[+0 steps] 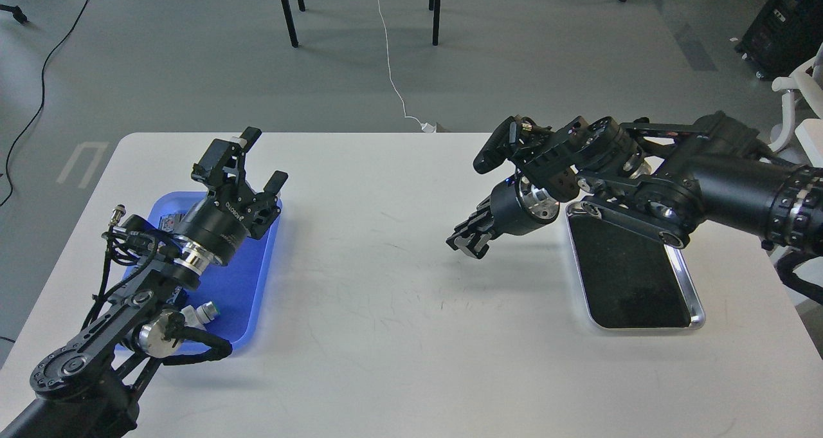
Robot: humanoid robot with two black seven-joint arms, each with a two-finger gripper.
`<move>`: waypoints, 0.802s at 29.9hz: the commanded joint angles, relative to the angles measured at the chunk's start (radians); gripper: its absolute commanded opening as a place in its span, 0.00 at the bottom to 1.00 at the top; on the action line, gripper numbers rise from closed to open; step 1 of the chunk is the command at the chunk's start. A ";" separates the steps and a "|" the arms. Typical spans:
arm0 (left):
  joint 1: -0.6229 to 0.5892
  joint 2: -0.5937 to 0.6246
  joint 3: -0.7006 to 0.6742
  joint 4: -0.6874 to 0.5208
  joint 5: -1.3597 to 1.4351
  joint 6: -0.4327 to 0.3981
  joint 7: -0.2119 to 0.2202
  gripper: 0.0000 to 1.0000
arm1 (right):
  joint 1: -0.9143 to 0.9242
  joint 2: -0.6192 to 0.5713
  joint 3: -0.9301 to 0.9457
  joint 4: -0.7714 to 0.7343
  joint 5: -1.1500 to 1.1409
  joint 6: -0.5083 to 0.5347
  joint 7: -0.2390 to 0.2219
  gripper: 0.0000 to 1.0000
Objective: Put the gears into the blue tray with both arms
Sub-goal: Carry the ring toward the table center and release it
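**Both grippers up off the counter, left one over the blue tray**

Here's what you've got in the head view. Your left gripper (pixel 260 158) is pointing up and away from you, fingers spread wide apart with nothing between them. Right underneath it and its wrist sits the blue tray (pixel 247 296), flat on the white counter (pixel 386 309). The arm covers a good chunk of the tray, so you only see bare blue floor on the side toward the counter's middle and toward you. Peeking out from under the forearm, at the tray's near end, is a small white cylindrical part with a greenish tip (pixel 204 312); I can't tell what it is. There's also something with a bit of red tucked beside the wrist at the tray's far end, too hidden to name.

Your right gripper (pixel 468 240) is angled down toward the counter's middle, hovering above the surface. It's dark and seen from the side, with the fingers close together. Just behind it, under the right forearm, lies the silver tray with the black inside (pixel 633 277).

Gears: I can't pick out any from here, neither in the trays nor on the counter.
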 commanded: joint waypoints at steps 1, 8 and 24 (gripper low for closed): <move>0.002 -0.001 -0.001 -0.001 -0.001 0.000 0.000 0.98 | -0.028 0.114 -0.005 -0.088 0.001 0.000 0.000 0.14; 0.002 0.008 -0.001 -0.001 -0.002 0.000 0.000 0.98 | -0.042 0.131 -0.059 -0.110 0.003 0.000 0.000 0.14; 0.004 0.009 -0.001 -0.001 -0.004 0.000 0.000 0.98 | -0.071 0.131 -0.068 -0.098 0.018 0.000 0.000 0.19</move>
